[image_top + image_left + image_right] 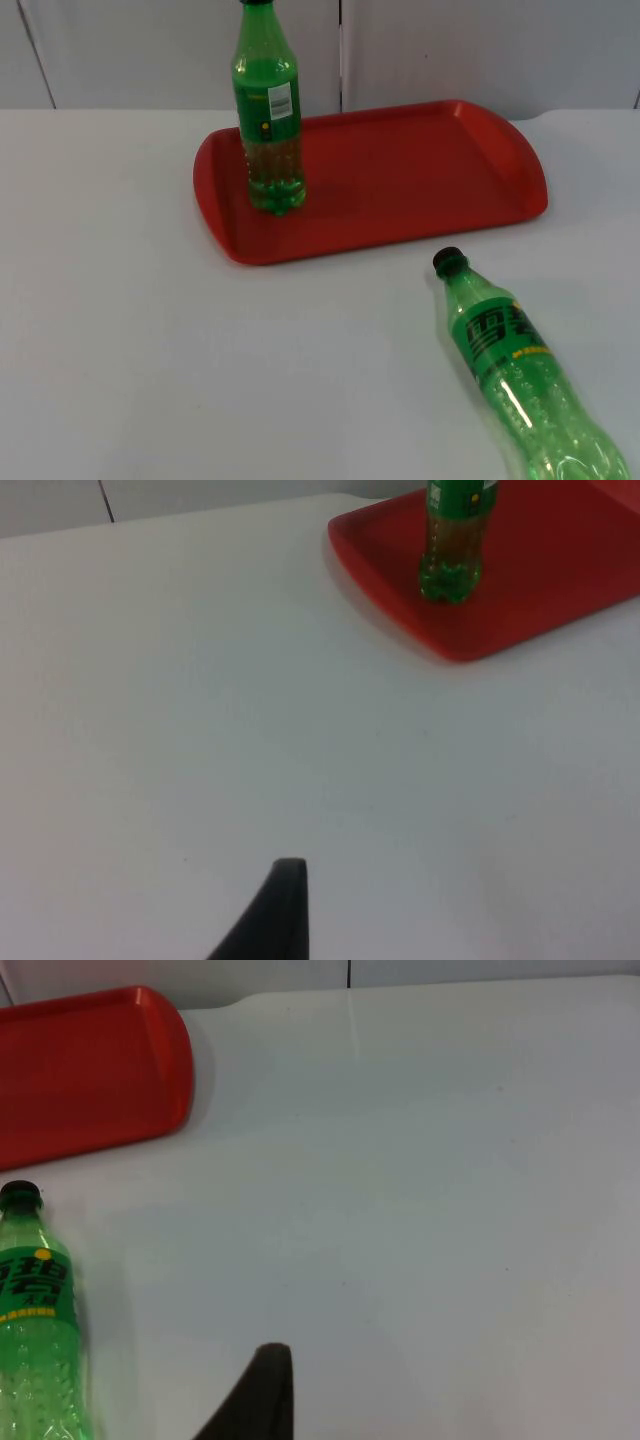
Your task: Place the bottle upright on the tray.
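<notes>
one green clear-plastic bottle with a dark cap and a white label (268,110) already stands upright on the left part of the flat red plastic tray (420,170), which sits in the upper middle of the top view on the white counter (120,330). a second green clear-plastic bottle with a black cap and printed label (515,370) lies on its side on the counter at the lower right of the top view, apart from the tray, cap end pointing up-left toward the tray's near edge.

judging by this layout, the step in hand is the approach to the lying bottle; nothing is gripped yet. a black fingertip of the left gripper (275,910) hangs over bare counter, with the tray and the standing bottle further off; that arm seems to wait. a black fingertip of the right gripper (258,1390) hangs over the counter just beside the lying bottle. i cannot tell whether either pair of fingers is apart or together.

the next move probably calls for the right gripper to take the lying bottle across its body, tip it base down, and set it on the tray's free right part. the standing bottle is the one thing to steer clear of; the grey wall (480,50) lies behind the tray.
</notes>
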